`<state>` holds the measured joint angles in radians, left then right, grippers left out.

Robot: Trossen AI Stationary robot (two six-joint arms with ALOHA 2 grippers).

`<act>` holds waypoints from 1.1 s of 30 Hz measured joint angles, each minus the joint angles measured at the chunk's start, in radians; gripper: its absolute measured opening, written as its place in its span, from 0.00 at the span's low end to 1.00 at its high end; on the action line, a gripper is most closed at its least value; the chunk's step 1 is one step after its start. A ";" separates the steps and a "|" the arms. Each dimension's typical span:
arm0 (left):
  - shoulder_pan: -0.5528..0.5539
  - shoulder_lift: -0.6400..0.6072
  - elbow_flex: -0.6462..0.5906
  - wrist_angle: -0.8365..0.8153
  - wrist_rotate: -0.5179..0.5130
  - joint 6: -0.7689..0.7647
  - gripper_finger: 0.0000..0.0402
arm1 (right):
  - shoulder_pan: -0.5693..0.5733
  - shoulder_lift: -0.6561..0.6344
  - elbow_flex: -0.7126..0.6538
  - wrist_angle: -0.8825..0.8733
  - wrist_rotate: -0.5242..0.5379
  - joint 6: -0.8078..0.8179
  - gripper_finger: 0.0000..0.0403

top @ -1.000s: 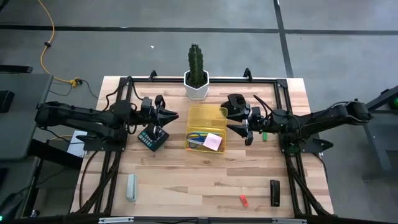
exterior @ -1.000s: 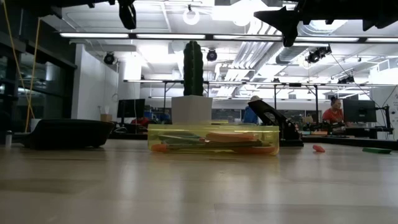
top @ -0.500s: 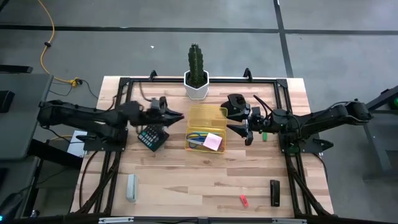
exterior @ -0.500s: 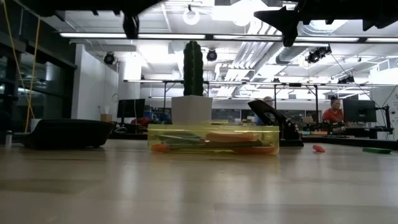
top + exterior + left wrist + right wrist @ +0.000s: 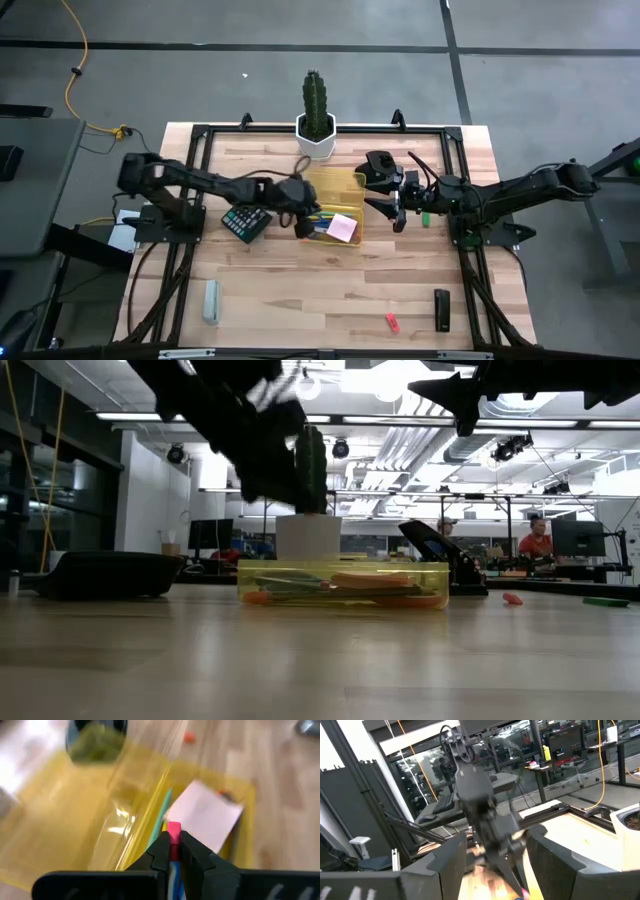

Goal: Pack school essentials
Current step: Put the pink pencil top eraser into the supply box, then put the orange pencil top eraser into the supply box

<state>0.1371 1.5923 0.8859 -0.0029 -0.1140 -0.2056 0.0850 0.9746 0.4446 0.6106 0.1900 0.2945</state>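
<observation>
A clear yellow box (image 5: 335, 185) stands mid-table, holding a pink sticky-note pad (image 5: 343, 228) and blue-handled scissors (image 5: 316, 219). My left gripper (image 5: 303, 208) hangs over the box's left part, shut on a small pink-red piece (image 5: 173, 829). In the left wrist view the pad (image 5: 202, 815) lies below it. My right gripper (image 5: 373, 197) hovers open just right of the box, touching nothing. A small red piece (image 5: 392, 322) and a green piece (image 5: 424, 217) lie on the table. The pencil and the red-handled scissors I cannot make out. My left gripper (image 5: 173, 845) pinches the small pink-red piece between its two fingertips; the piece's upper end (image 5: 173, 826) sticks out past them. The fingers come from above, pointing down into the yellow box (image 5: 125, 820). The piece is lifted clear of the box's contents.
A cactus in a white pot (image 5: 317, 115) stands behind the box. A black calculator (image 5: 245, 222) lies left of it. A white oblong (image 5: 211, 300) lies near the front left, a black oblong (image 5: 442, 308) near the front right. A black frame (image 5: 200, 135) rims the table.
My left arm has swung from the table's left toward the yellow box, dropped lower, and tipped so that its shut fingers point down over the box's left part. The right arm and the box have kept still.
</observation>
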 joint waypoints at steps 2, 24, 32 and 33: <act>0.000 0.054 0.011 0.001 -0.003 0.000 0.04 | 0.000 0.000 0.000 0.000 0.002 0.004 0.50; 0.001 0.107 0.042 -0.068 0.012 -0.015 0.39 | 0.000 0.000 0.000 0.000 0.003 0.019 0.50; 0.033 -0.214 0.130 -0.085 0.198 -0.051 0.47 | 0.000 0.000 0.000 0.045 0.003 -0.004 0.50; 0.031 -0.268 0.123 -0.040 0.185 -0.052 0.47 | 0.000 0.000 0.000 0.051 0.005 -0.014 0.50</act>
<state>0.1682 1.3245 1.0087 -0.0425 0.0713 -0.2577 0.0849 0.9749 0.4446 0.6615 0.1946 0.2804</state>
